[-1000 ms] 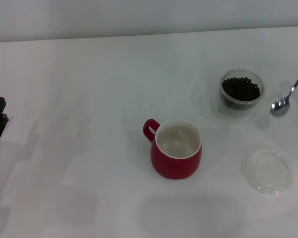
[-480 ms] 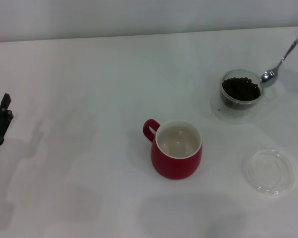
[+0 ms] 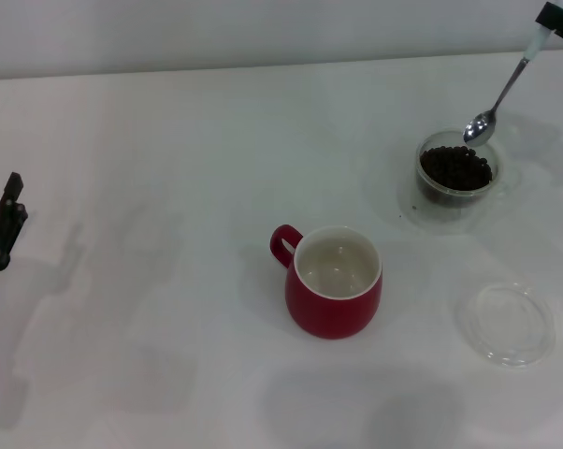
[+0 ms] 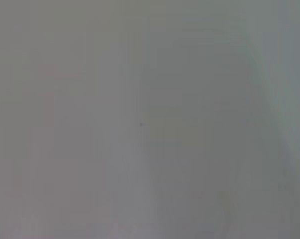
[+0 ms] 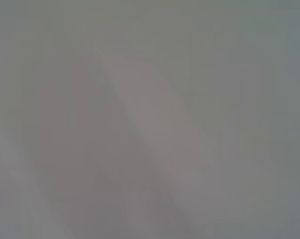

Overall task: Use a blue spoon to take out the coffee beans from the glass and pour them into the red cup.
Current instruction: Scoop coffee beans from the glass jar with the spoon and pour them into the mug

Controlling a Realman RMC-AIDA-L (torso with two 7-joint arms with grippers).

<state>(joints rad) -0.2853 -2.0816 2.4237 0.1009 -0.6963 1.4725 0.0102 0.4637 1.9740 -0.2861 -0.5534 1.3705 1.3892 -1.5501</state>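
Observation:
In the head view the red cup (image 3: 334, 282) stands mid-table, white inside and empty, its handle to the left. The glass (image 3: 456, 170) at the right holds a heap of coffee beans (image 3: 455, 167). My right gripper (image 3: 555, 18) at the top right corner is shut on the blue spoon (image 3: 502, 90) by its pale handle. The spoon hangs slanted, its metal bowl just above the glass's far rim. My left gripper (image 3: 3, 229) is at the far left edge, idle. Both wrist views show only plain grey.
A flat clear shallow dish (image 3: 507, 324) lies right of the red cup, near the front. The white table (image 3: 169, 187) ends at a pale wall along the back.
The right gripper has carried the spoon from beside the glass up and to the left, over the glass's far rim. The left gripper shifted slightly.

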